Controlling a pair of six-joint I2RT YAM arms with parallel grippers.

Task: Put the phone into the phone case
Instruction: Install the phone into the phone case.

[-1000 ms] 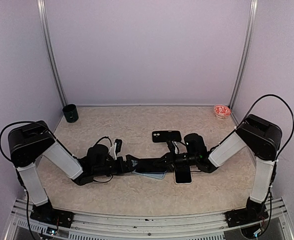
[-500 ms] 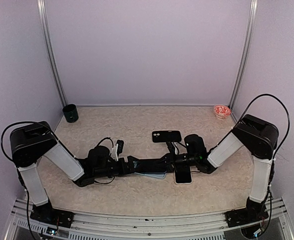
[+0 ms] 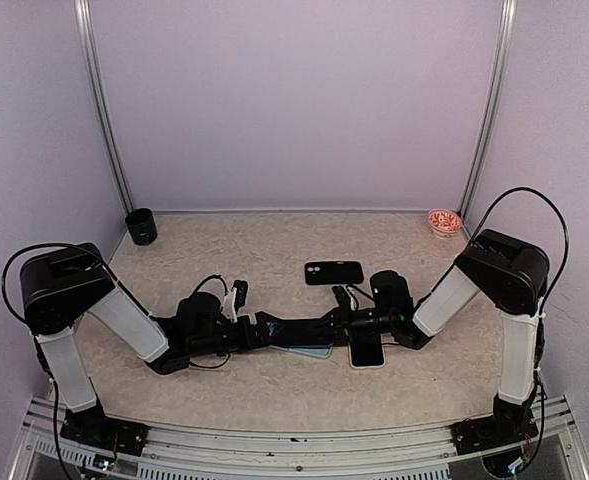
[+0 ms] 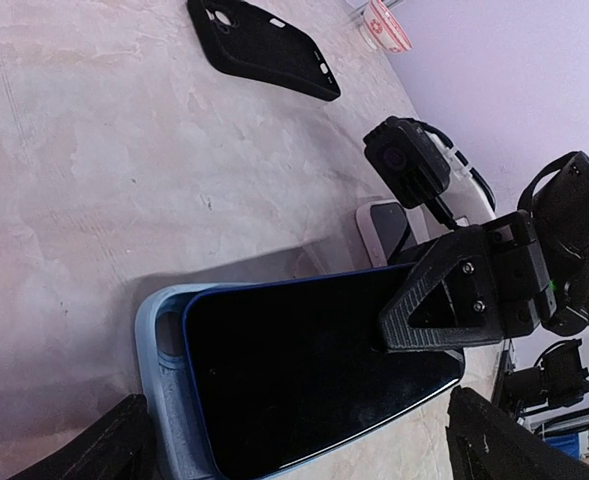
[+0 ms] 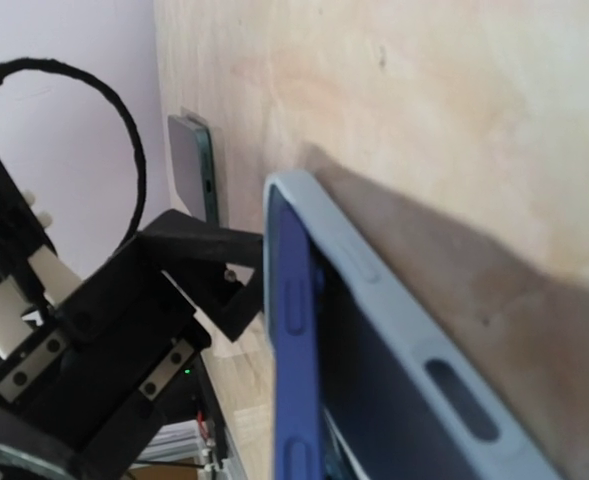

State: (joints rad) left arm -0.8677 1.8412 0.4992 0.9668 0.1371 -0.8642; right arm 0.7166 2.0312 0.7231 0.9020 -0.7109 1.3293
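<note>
At the table centre the left gripper is spread wide about the pale phone case — it is not clamped; the phone is laid partly in it, touched by a finger of the right gripper — its opening cannot be told.

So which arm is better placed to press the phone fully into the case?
Right, I'd say: the right gripper lies on the phone, while the left gripper straddles the case end.
</note>
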